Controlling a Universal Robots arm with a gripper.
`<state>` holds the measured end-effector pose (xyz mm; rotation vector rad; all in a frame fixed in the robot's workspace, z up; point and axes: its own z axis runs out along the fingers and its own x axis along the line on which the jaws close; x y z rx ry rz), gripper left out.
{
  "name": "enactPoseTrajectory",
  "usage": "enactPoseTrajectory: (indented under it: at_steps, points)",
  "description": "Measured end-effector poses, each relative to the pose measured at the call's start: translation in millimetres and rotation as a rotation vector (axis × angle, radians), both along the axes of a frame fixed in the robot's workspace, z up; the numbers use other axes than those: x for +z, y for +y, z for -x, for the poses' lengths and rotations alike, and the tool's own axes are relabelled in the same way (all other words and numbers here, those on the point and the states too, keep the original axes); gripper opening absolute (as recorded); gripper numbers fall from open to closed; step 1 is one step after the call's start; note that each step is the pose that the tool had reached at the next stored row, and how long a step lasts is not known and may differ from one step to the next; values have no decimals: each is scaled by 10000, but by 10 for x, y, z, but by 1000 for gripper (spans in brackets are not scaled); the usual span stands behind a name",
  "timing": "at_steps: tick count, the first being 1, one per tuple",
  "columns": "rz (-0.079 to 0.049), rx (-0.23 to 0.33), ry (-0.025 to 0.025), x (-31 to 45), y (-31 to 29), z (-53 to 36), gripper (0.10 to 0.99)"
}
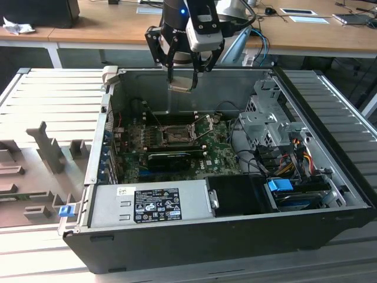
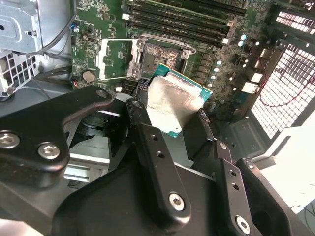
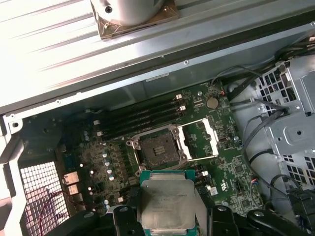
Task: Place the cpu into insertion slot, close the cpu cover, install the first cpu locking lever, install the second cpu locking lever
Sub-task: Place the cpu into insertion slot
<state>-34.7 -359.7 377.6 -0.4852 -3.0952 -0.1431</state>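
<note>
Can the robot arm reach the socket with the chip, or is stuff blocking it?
Probably yes: the end effector holds the cpu high up; the insertion slot lies bare, cpu cover open.

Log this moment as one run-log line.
step: place chip | gripper: shut on chip, above board | socket: empty | cover: open, beside socket

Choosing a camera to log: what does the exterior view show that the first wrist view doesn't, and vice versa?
Exterior view adds: the power supply, the wooden desks. First wrist view adds: the silver face of the cpu, the inside of the insertion slot, a mesh wall. Both: the pincer holding the cpu above the motherboard.
</note>
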Motion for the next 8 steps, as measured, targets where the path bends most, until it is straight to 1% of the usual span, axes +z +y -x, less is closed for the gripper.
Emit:
enactPoseTrajectory:
  at_steps: [8]
  points:
    - [0, -315, 0, -1, 0, 0, 529]
